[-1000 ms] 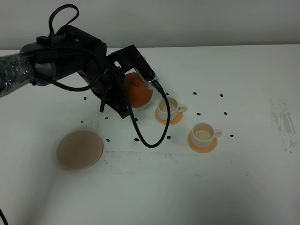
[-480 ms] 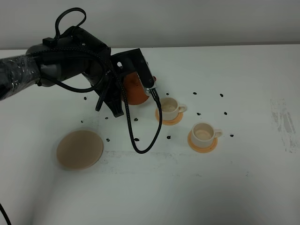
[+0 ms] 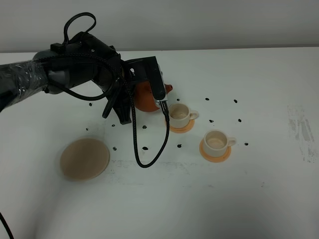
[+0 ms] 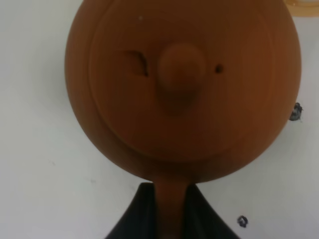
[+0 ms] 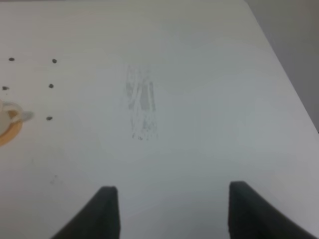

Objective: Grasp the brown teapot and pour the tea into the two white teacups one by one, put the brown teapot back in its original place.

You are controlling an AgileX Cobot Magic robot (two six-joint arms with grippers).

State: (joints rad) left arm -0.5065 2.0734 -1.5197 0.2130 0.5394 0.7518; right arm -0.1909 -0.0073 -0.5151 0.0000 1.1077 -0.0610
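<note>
The brown teapot (image 3: 147, 98) hangs above the table just left of the nearer of the two white teacups (image 3: 179, 115), its short spout (image 3: 168, 89) pointing toward that cup. In the left wrist view the teapot (image 4: 182, 84) fills the frame, lid knob up, and my left gripper (image 4: 169, 215) is shut on its loop handle. The second teacup (image 3: 216, 141) stands further right on its orange coaster (image 3: 215, 154). The beige plate (image 3: 84, 159) lies bare at the front left. My right gripper (image 5: 174, 211) hangs open over bare table, holding nothing.
Small black specks (image 3: 238, 120) are scattered around the cups and the teapot. A grey scuff (image 3: 301, 130) marks the table at the right. A black cable (image 3: 149, 154) loops down from the left arm (image 3: 75, 69) in front of the teapot.
The left wrist has turned and shifted slightly with the teapot. The spout now shows beside the near cup. The cable loop has swung left. Cups and plate have not moved.
</note>
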